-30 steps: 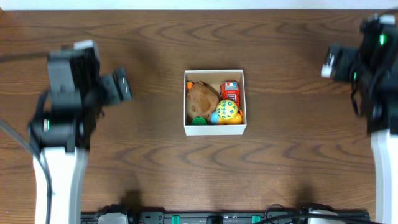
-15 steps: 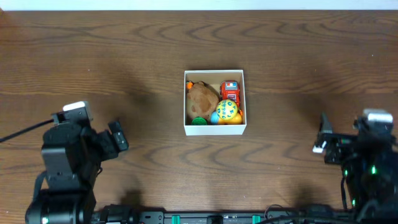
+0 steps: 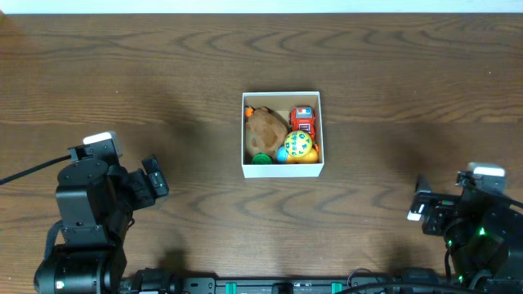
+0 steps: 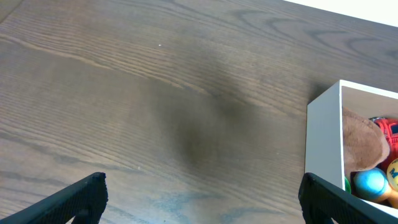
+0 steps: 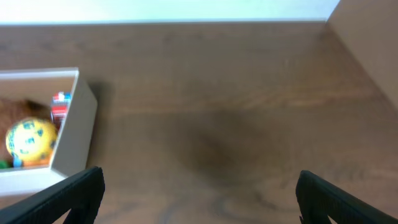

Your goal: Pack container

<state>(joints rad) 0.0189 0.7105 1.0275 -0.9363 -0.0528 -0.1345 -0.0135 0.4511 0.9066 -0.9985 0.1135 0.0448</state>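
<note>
From overhead, the container (image 3: 282, 170) sits at the middle of the wooden table (image 3: 163, 65). It holds a brown plush toy (image 3: 265, 129), a red toy car (image 3: 302, 120) and a yellow ball (image 3: 299, 146). The left gripper (image 3: 155, 181) and right gripper (image 3: 419, 204) hang near the front edge, both well apart from the box.

In the left wrist view, the dark fingers (image 4: 81, 199) stand wide apart over wood grain, and the container's white wall shows at the right edge.

In the right wrist view, the fingers (image 5: 74, 193) are likewise spread and hold nothing, with the container at the left.
</note>
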